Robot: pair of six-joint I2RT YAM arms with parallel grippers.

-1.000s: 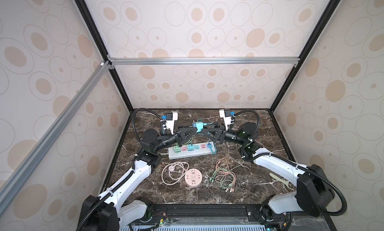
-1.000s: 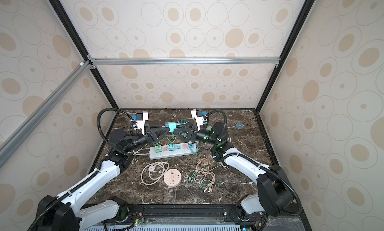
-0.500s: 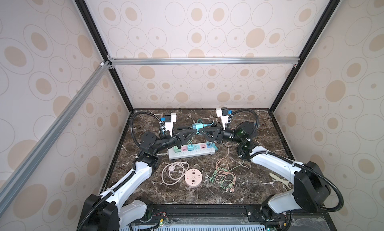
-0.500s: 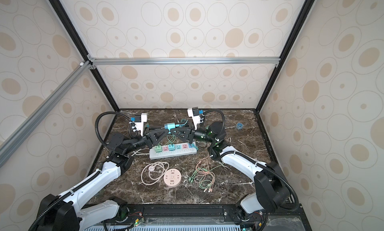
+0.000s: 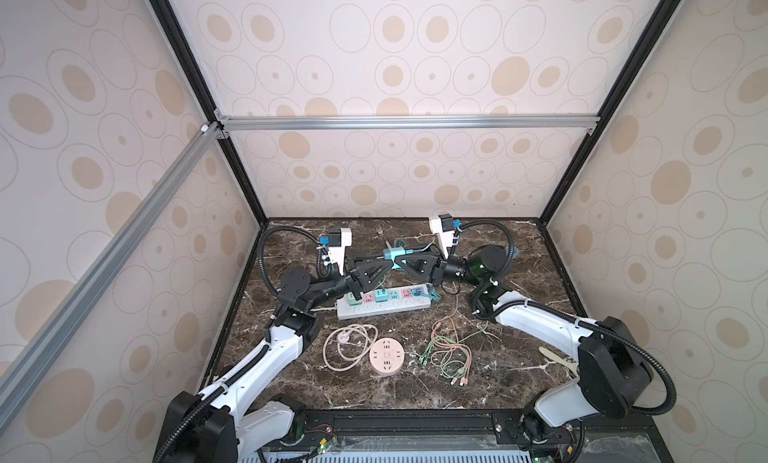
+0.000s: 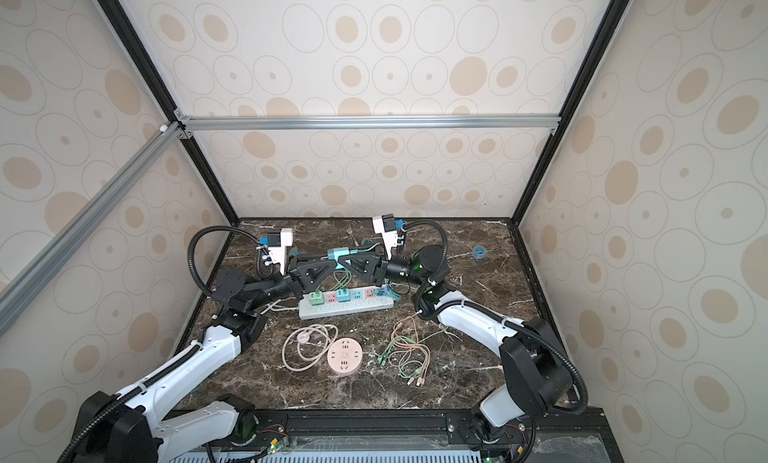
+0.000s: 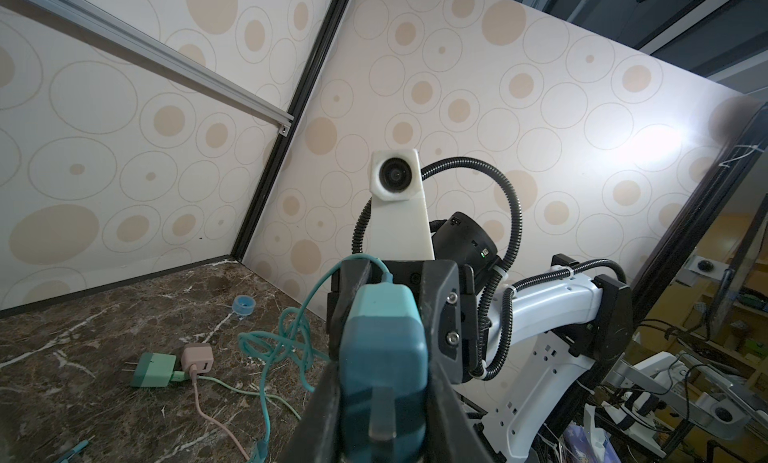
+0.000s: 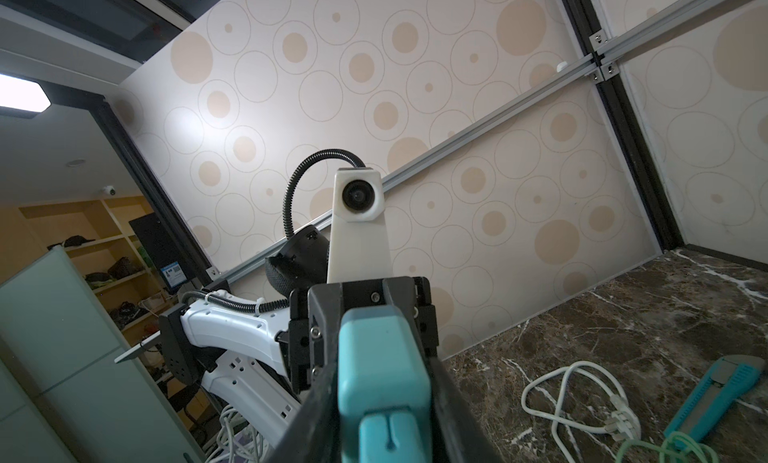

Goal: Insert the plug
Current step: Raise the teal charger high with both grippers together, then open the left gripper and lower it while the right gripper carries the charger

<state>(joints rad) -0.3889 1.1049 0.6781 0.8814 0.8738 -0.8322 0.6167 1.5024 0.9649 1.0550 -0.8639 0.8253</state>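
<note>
Item: teal plug, aloft at 12 o'clock of the power strip, my left jaws and my right jaws both closed on its body; hazard, as I judge it: uneven pull twists it, skewing the prongs, or drops it.

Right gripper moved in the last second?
Yes. The right gripper shifted slightly left, already at the teal plug.
</note>
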